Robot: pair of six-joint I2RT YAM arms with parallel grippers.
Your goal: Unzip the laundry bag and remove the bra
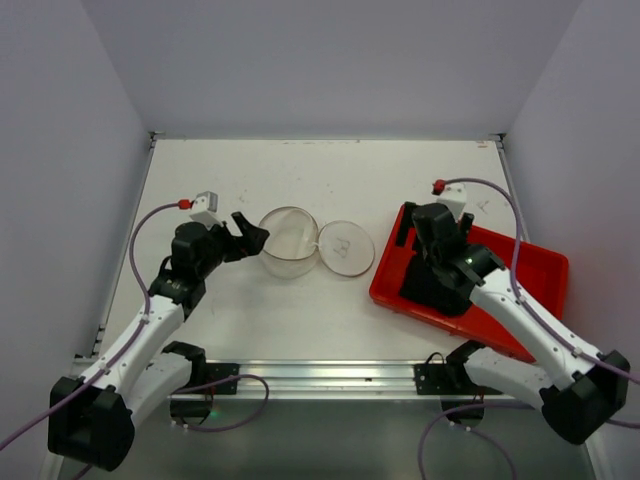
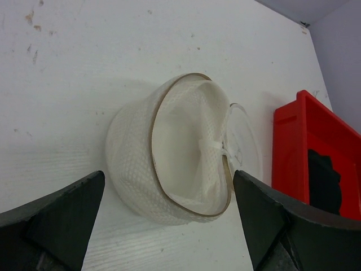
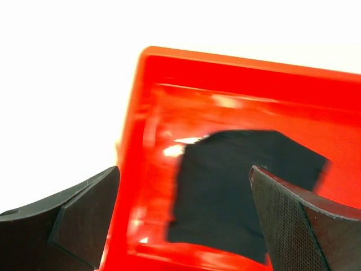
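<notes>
The laundry bag [image 1: 290, 243] lies unzipped on the table, its deep white mesh half standing upright and the flat half [image 1: 346, 248] spread to the right. In the left wrist view the laundry bag [image 2: 169, 152] shows an empty inside. My left gripper [image 1: 252, 232] is open just left of the bag, its jaws [image 2: 168, 183] wide on either side of the near rim without touching it. The black bra [image 3: 237, 192] lies in the red tray [image 3: 152, 113]. My right gripper [image 3: 185, 172] hangs open above it, holding nothing.
The red tray [image 1: 540, 270] sits tilted at the right of the table, under my right gripper [image 1: 418, 232]; the left wrist view shows the red tray [image 2: 293, 147] with the bra [image 2: 324, 180] inside. Grey walls close the table on three sides.
</notes>
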